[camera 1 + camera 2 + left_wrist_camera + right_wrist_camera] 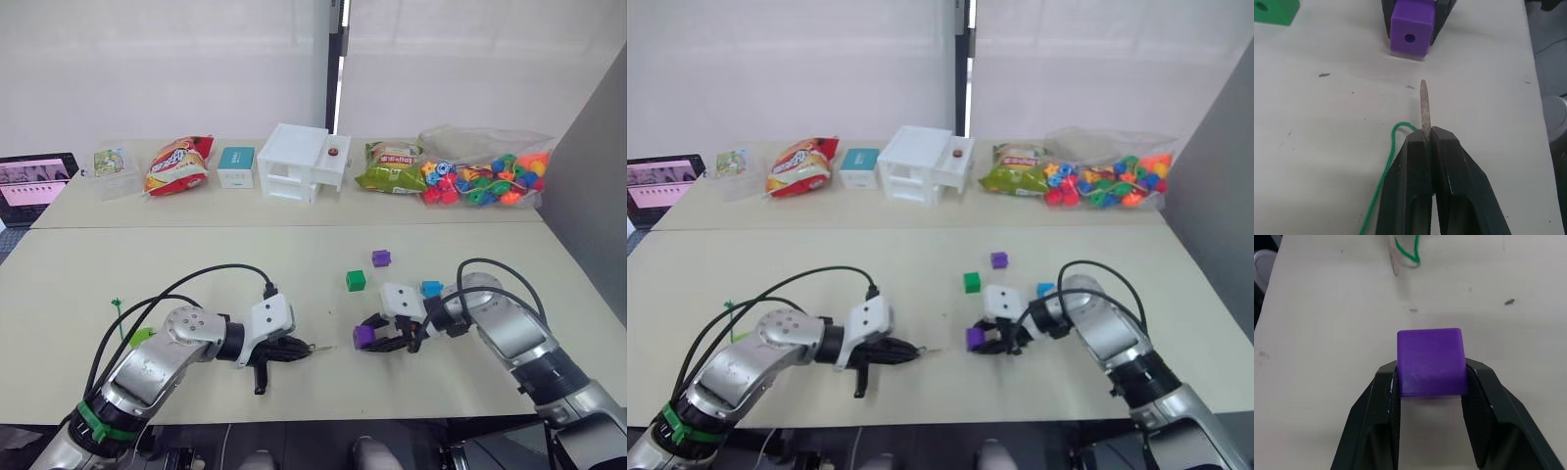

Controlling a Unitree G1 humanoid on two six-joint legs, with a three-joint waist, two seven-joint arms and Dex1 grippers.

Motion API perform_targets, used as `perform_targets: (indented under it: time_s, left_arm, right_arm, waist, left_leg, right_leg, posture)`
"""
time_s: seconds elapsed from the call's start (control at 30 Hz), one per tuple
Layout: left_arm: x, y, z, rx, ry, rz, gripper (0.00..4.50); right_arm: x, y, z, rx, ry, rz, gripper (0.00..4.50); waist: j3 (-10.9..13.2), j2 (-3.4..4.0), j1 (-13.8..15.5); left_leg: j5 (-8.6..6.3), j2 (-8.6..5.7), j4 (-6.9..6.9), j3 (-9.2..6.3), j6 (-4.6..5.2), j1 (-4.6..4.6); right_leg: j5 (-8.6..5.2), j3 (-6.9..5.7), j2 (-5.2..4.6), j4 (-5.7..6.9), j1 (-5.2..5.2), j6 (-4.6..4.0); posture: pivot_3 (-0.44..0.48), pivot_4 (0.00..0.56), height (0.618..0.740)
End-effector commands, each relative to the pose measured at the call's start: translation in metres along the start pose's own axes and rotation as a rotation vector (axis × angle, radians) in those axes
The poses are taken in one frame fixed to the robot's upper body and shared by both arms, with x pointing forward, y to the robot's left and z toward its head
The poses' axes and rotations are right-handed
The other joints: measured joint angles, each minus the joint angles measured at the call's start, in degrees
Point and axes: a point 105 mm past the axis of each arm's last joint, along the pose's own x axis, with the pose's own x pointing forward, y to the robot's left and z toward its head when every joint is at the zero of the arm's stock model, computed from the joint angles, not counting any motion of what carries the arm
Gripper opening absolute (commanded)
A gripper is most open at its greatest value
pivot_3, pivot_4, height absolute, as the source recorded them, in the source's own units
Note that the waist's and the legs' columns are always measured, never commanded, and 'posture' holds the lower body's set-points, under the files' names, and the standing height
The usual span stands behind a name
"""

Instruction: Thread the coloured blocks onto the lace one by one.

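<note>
My left gripper (pixel 1429 134) is shut on the lace (pixel 1382 181), a thin green string whose stiff greyish tip (pixel 1424 105) sticks out ahead of the fingers. That tip points at a purple block (pixel 1410 33) a short gap away, its hole facing the tip. My right gripper (pixel 1431 377) is shut on this purple block (pixel 1431 361) just above the table. A second purple block (pixel 381 258), a dark green block (pixel 356 281) and a blue block (pixel 432 289) lie on the table beyond. A lime green block (pixel 141 336) sits by my left arm.
Along the far table stand snack bags (pixel 177 164), a teal box (pixel 236 164), a white drawer unit (pixel 303 163) and a clear bag of bright beads (pixel 485 179). An open laptop stands at the far left. Black cables (pixel 186 289) loop over both arms.
</note>
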Motion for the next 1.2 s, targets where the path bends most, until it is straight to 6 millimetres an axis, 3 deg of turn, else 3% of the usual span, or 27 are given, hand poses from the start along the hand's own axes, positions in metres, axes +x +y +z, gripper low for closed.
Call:
perform_targets:
  time_s: [0.03, 0.27, 0.8, 1.2]
  left_arm:
    - [-0.002, 0.0, 0.004, 0.034, 0.068, 0.01, 0.0]
    - [0.004, 0.001, 0.012, 0.054, 0.118, -0.034, 0.0]
    - [0.015, 0.001, 0.03, 0.059, 0.062, -0.03, 0.0]
    - [0.066, 0.0, 0.035, 0.09, -0.091, -0.077, 0.0]
  right_arm:
    - [0.003, 0.009, 0.012, -0.009, -0.004, -0.017, 1.2]
    - [0.015, 0.01, 0.012, -0.013, 0.017, -0.045, 1.2]
    - [0.019, 0.005, 0.023, -0.036, 0.005, -0.057, 1.2]
    - [0.023, 0.009, 0.035, -0.043, -0.014, -0.055, 1.2]
  waist:
    - [0.0, 0.0, -0.01]
    - [0.0, 0.0, -0.06]
    - [0.0, 0.0, -0.16]
    - [-0.04, 0.01, 0.4]
  left_leg:
    - [0.0, 0.0, 0.0, 0.0, 0.0, 0.0]
    - [0.0, 0.0, 0.0, 0.0, 0.0, 0.01]
    - [0.0, -0.01, 0.02, -0.01, 0.0, 0.01]
    - [0.0, -0.04, 0.07, 0.0, 0.0, 0.09]
  right_leg:
    - [0.0, 0.0, 0.0, -0.01, 0.0, 0.0]
    - [0.0, -0.01, 0.02, -0.02, 0.0, 0.0]
    - [0.0, -0.01, 0.01, 0.0, 0.0, 0.0]
    - [0.0, 0.0, -0.03, 0.0, 0.13, 0.0]
  posture:
    - [0.0, 0.15, 0.74]
    - [0.0, 0.15, 0.74]
    - [0.0, 0.15, 0.74]
    - [0.0, 0.15, 0.74]
